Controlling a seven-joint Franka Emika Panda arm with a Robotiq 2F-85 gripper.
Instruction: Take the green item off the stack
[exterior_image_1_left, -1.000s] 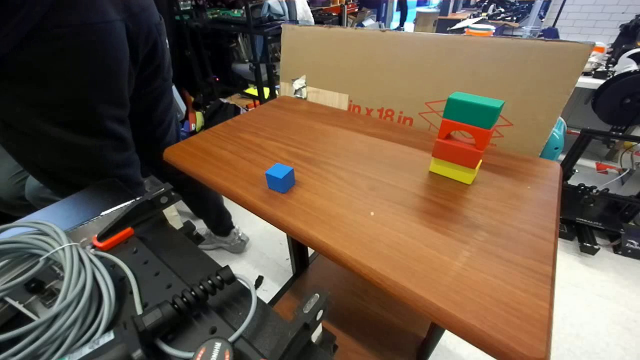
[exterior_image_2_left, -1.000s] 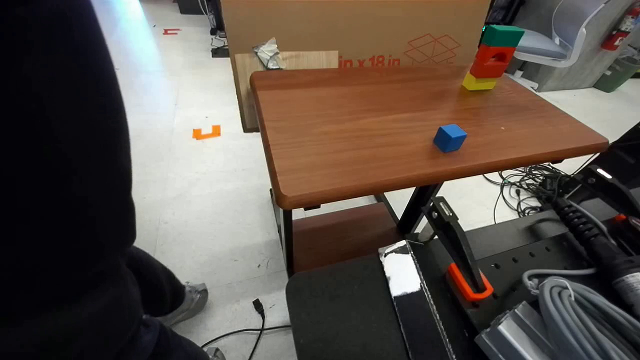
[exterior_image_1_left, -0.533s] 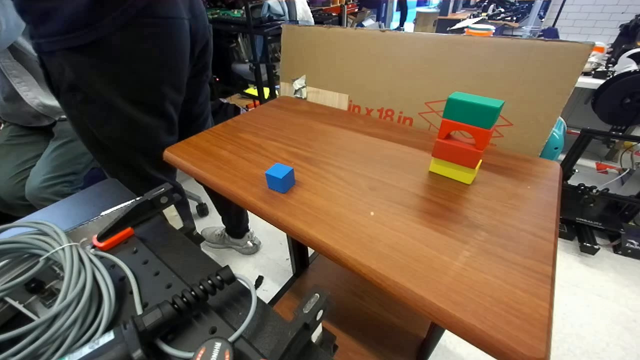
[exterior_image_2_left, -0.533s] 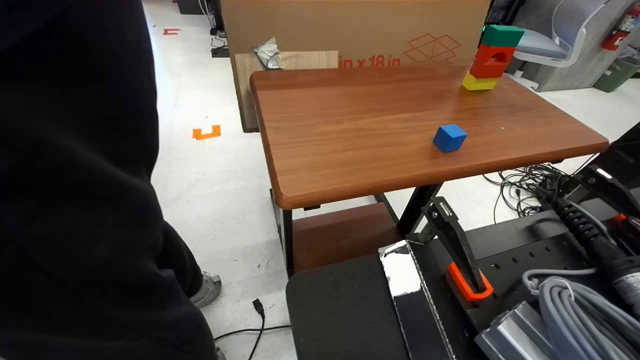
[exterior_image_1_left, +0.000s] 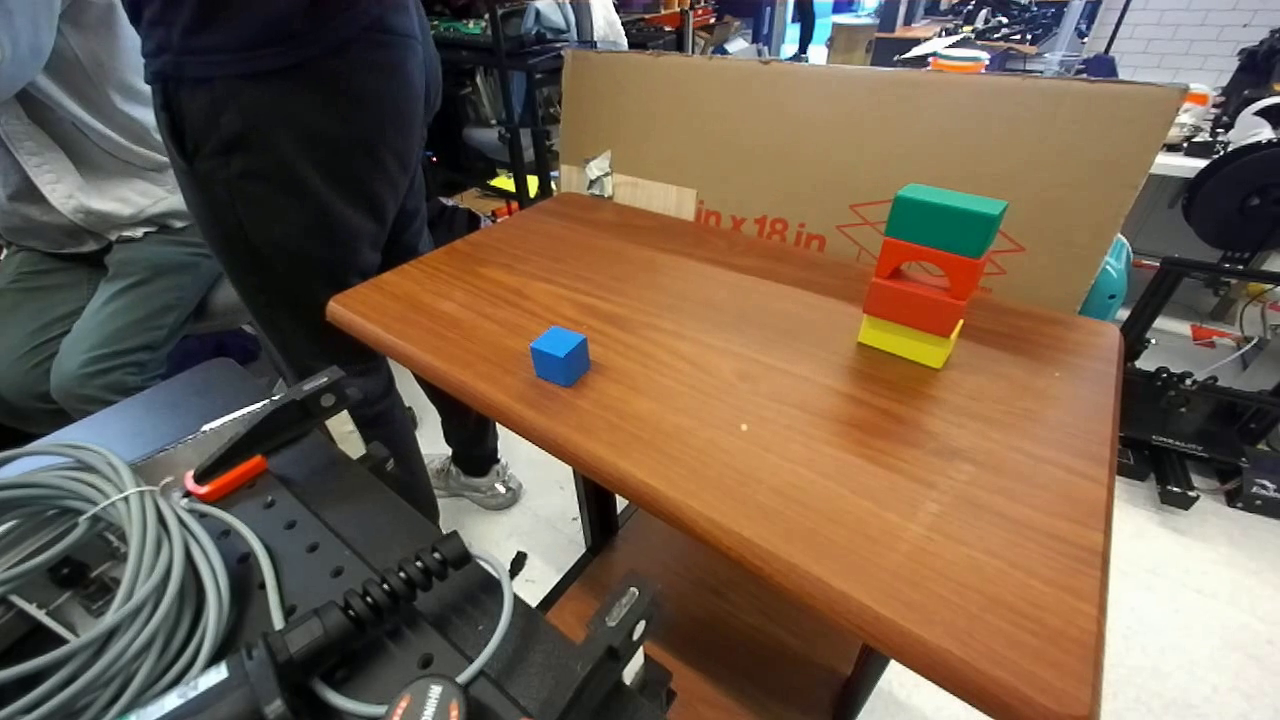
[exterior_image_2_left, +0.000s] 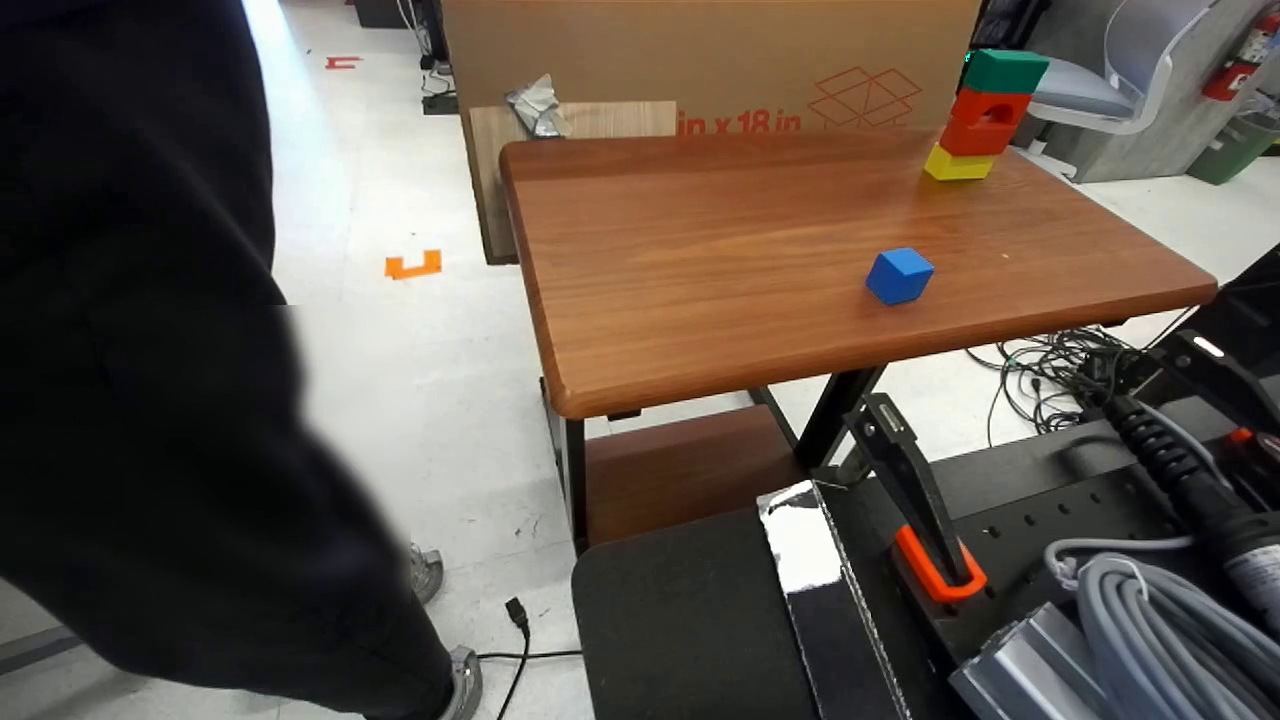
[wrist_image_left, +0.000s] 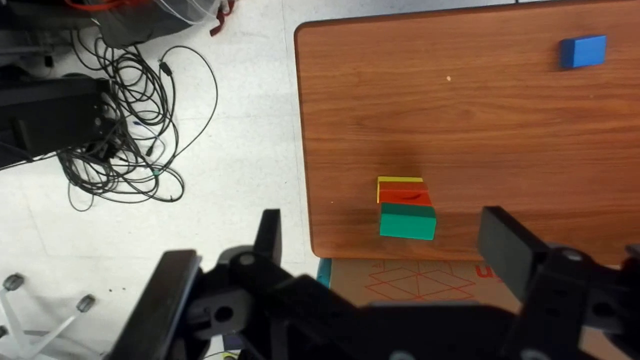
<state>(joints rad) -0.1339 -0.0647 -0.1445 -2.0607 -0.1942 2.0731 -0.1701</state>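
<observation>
Wrist view: your gripper (wrist_image_left: 382, 215) gapes wide, green block (wrist_image_left: 407, 226) framed between fingers (wrist_image_left: 510, 250), touching neither; bystander's legs (exterior_image_2_left: 150, 360) have shifted.

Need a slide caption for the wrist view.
Seen past the open claw, a green block tops the stack, while a blue cube sits apart on the brown table.

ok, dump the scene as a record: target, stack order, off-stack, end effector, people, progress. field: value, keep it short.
target: green block, topmost on the stack
stack order, top down: green block, red arch block, plain red block, yellow block
off-stack: blue cube, on the table, apart from the stack
end effector: open, holding nothing; shows in the wrist view only
people: person in dark trousers standing by the table, in both exterior views
progress: green block not yet taken off
</observation>
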